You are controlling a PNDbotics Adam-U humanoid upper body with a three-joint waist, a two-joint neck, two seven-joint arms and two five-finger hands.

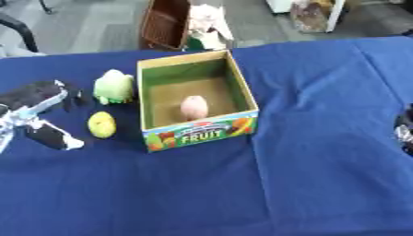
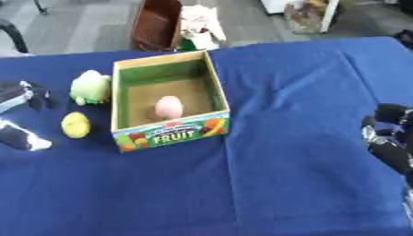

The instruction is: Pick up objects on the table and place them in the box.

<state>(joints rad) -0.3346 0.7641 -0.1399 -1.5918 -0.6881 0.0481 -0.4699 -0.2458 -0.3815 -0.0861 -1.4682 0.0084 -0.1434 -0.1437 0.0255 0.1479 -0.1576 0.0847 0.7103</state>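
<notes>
The box (image 1: 196, 133) stands open on the blue tablecloth (image 1: 306, 175), a little left of the middle. Its front wall carries pictures of fruit and the word FRUIT, and its inner walls are green. On the brown floor of the box one pink rounded object (image 1: 193, 107) lies, near the middle, apart from the walls.

Two other objects are outside the box, on its left side. A pale green soft object (image 1: 114, 86) sits just beside the left wall, towards the far end. A small yellow fruit (image 1: 102, 124) lies nearer to the camera, close to the box but not touching it.

The left hand (image 1: 36, 113) is at the left edge of the table, near the yellow fruit but apart from it. Its fingers are spread wide and hold nothing; one finger points towards the green object and another reaches down beside the yellow fruit.

The right hand (image 2: 391, 138) shows at the right edge, well apart from the box. Its fingers seem bent, but they are open.
</notes>
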